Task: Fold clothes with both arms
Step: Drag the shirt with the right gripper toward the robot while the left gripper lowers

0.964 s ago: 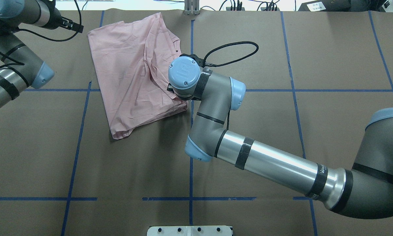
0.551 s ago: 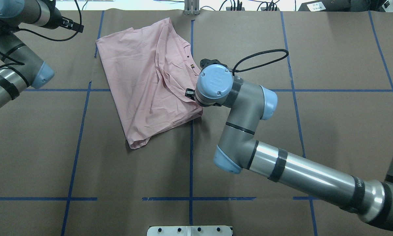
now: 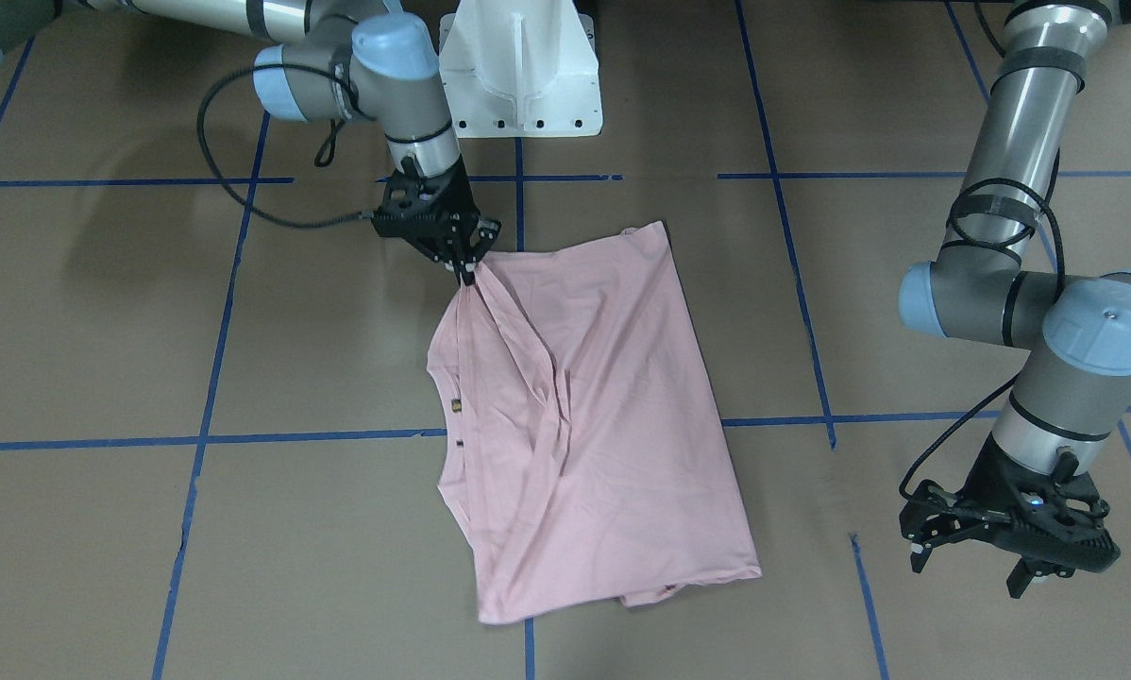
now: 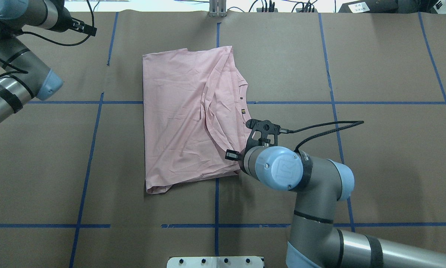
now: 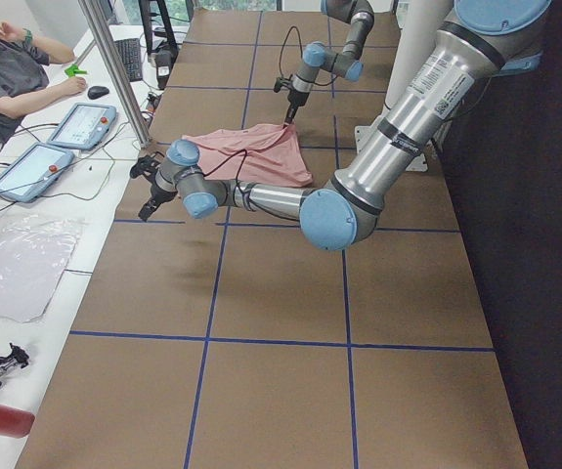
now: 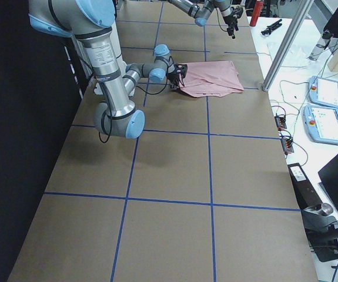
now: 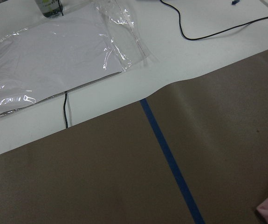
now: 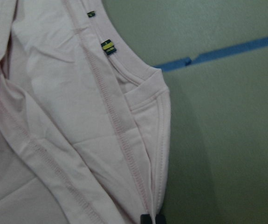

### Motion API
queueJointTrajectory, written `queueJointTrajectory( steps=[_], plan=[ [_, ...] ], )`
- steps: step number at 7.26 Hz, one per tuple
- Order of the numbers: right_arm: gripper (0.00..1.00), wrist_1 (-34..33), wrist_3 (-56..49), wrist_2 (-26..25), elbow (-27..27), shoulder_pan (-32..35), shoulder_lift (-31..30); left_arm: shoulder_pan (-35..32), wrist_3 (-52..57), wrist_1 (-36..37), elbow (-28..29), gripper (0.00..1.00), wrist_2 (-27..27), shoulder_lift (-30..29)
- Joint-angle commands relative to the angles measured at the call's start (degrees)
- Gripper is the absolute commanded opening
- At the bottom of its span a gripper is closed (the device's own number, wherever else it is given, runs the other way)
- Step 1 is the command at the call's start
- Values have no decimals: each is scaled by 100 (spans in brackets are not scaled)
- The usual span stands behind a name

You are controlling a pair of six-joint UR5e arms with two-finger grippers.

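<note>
Pink T-shirt [image 4: 182, 123] folded, creased, wrinkled.

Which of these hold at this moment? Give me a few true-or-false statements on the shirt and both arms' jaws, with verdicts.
1. The right arm has its jaws shut on an edge of the pink T-shirt. True.
2. The left arm also grips the T-shirt. False: its jaws hang open over the table cover, apart from the T-shirt.
3. A cartoon print shows on the T-shirt's upper side. False: only plain pink cloth shows.
4. The brown table cover is crossed by blue tape lines. True.
</note>
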Motion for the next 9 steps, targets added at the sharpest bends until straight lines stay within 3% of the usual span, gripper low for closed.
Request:
queueJointTrajectory(
  steps=[1, 3, 5, 6, 9],
  plan=[
    [0, -120, 247, -562, 699, -659, -554, 44, -673, 472, -754, 100, -498, 216],
    [0, -120, 389, -827, 754, -828, -635, 611, -1657, 1340, -2935, 100, -589, 1275],
    [0, -120, 345, -766, 1383, -828, -1317, 1629, -3026, 2343, -4978, 100, -293, 2096],
    [0, -120, 336, -766, 1526, -828, -1486, 2436, -3807, 2704, -5387, 100, 267, 2134],
    [0, -120, 354, -810, 1492, -863, -1497, 4258, -5490, 2778, -5409, 100, 1299, 2108]
  ],
)
